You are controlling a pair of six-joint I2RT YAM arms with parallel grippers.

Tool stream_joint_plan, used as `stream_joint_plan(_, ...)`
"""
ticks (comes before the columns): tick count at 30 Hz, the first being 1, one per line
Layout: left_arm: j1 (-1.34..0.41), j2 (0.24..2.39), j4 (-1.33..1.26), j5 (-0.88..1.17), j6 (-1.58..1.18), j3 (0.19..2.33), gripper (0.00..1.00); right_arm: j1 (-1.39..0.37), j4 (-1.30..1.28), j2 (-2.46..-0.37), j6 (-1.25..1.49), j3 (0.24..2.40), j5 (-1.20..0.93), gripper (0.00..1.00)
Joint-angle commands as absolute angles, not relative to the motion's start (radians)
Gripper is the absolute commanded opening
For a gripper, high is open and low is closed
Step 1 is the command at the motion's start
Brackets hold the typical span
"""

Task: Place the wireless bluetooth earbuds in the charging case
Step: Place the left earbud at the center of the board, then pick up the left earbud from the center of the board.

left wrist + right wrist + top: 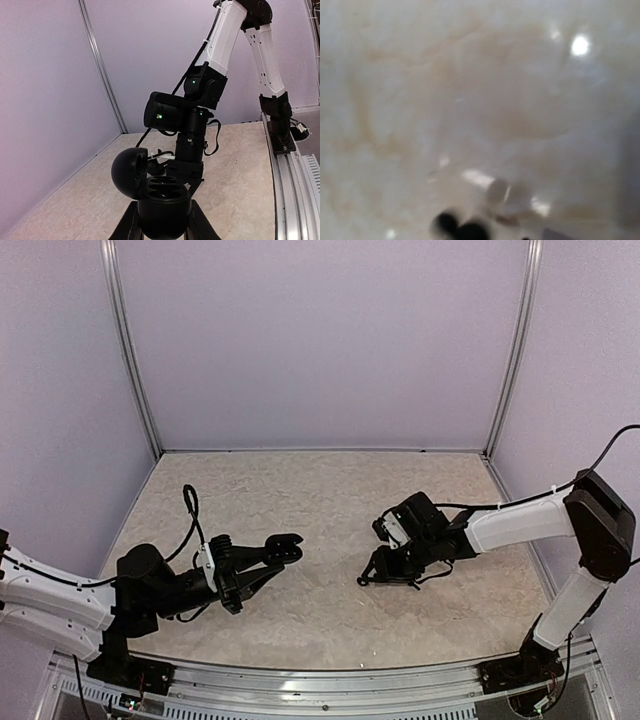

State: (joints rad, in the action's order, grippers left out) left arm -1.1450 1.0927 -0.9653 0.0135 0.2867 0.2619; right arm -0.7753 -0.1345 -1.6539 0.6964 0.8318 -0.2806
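Left fingers (pixel 127 228) clench the case (pixel 163 210), lid (pixel 127 172) open and sockets (pixel 162 186) up for loading; right fingers (pixel 373 573) hang low over the tabletop (pixel 320 500), grip unclear

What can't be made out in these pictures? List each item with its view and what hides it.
- earbuds: too small to find in the top view; in the right wrist view, blur leaves only two dark blobs at the bottom edge, unidentifiable.
- charging case wells: left wrist view, lid open, but black on black, so fullness is unclear.
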Motion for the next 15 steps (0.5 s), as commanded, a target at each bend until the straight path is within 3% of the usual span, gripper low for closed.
stream_joint_plan(1,-1.134,1.075,-1.002,0.008,0.271,0.249,0.04,-0.785,-0.109,-1.607,0.725,0.807,-0.418,0.4)
stream_joint_plan(5,-1.134,1.071,-1.0,0.008,0.268,0.247,0.04,-0.78,-0.178,-1.585,0.648,0.842,-0.392,0.47)
stream_joint_plan(15,-1.135,1.047,-0.984,0.016,0.274,0.238,0.04,-0.783,-0.15,-1.536,0.129,0.883,-0.429,0.41)
